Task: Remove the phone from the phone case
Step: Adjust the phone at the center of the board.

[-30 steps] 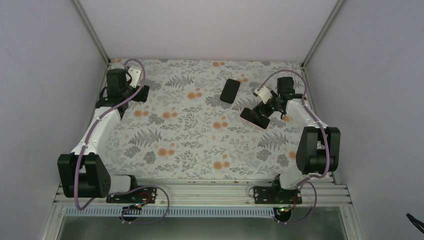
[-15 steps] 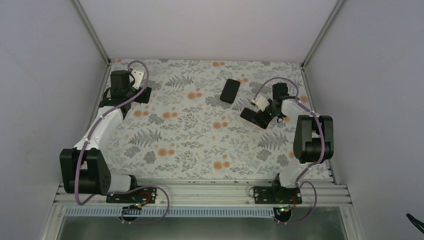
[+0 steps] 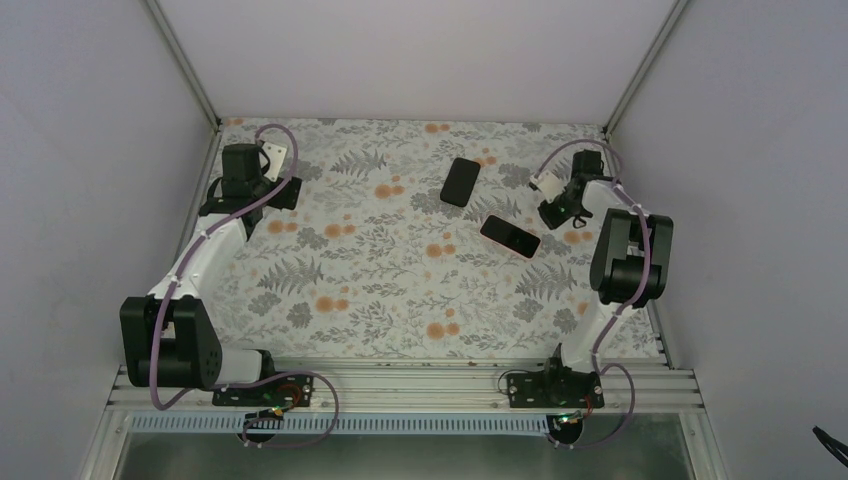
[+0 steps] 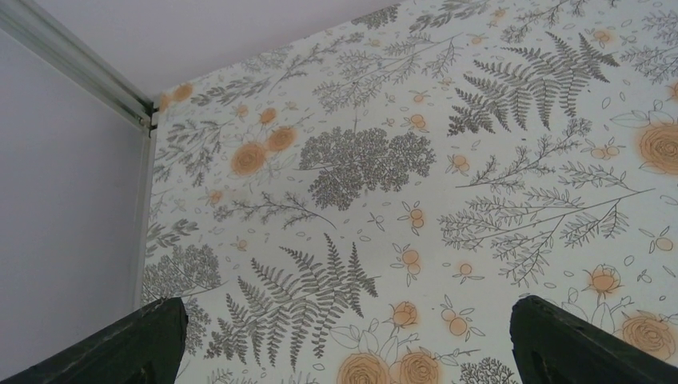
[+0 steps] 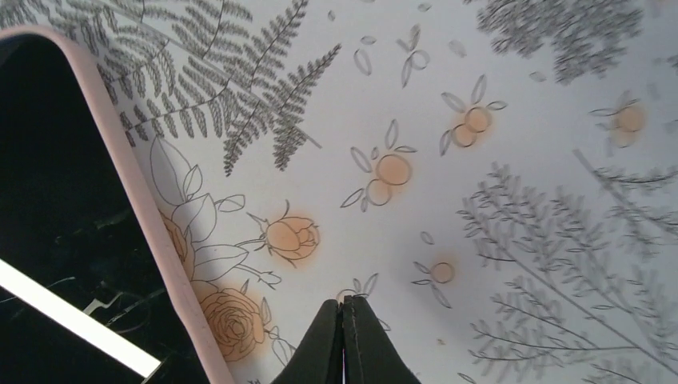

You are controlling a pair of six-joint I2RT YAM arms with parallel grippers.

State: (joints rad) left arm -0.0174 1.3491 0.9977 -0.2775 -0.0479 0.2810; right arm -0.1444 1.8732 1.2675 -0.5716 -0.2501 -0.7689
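Note:
The phone [image 3: 510, 237], a glossy black slab with a pink rim, lies flat on the floral table right of centre. Its edge fills the left of the right wrist view [image 5: 72, 240]. The pink rim is the phone case [image 3: 461, 181], with the phone still in it. A matte black rounded rectangle lies apart from it, farther back. My right gripper [image 3: 551, 214] [image 5: 344, 308] hangs to the right of the phone, shut with nothing between its fingers. Near the table's back left corner my left gripper [image 3: 248, 195] [image 4: 348, 320] stands wide open over bare cloth, holding nothing.
The floral cloth [image 3: 380, 280] covers the table. Grey walls with metal corner posts [image 3: 185, 75] close in the left, back and right sides. The arm bases sit on a rail [image 3: 400, 385] at the near edge.
My right gripper has drawn back from the phone towards the back right and shut. The phone now lies in full view on the cloth. The left arm has barely moved.

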